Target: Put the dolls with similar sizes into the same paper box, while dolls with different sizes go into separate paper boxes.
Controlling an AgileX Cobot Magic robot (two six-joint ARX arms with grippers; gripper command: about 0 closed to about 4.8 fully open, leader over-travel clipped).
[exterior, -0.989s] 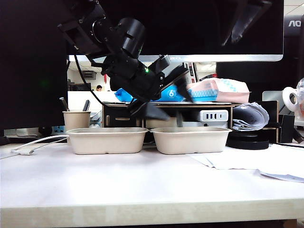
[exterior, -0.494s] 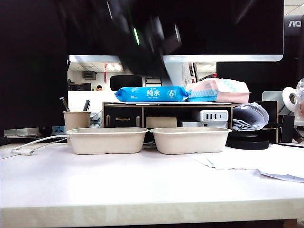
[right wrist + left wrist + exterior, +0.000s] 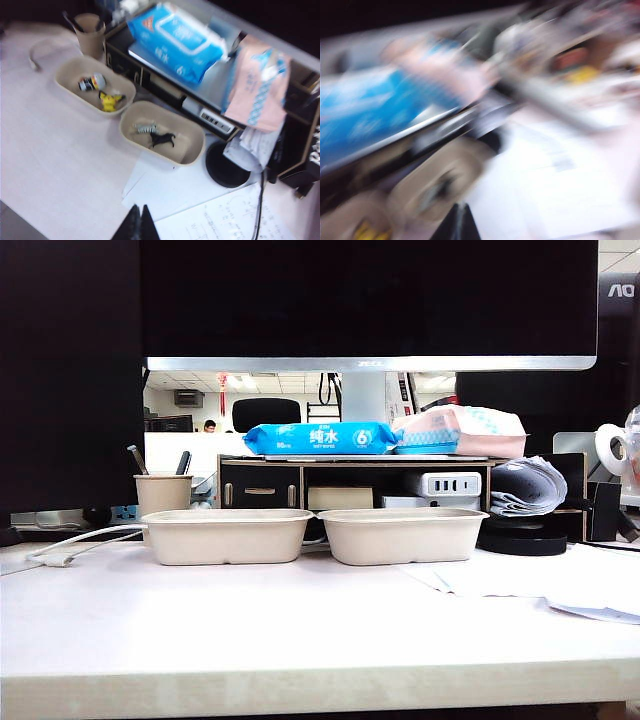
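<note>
Left paper box (image 3: pixel 70 82): beside the pen cup (image 3: pixel 91 37); held striped doll (image 3: pixel 92 82) and yellow doll (image 3: pixel 110 100).
Right paper box (image 3: pixel 190 145): farther from the pen cup, touching the left box; held white-grey doll (image 3: pixel 144 128) and black animal doll (image 3: pixel 162 139).
Left hand (image 3: pixel 456 223): clenched, empty, view blurred.
Right hand (image 3: pixel 136 223): clenched, empty, above worktop (image 3: pixel 55 150), well apart from the pen cup.
</note>
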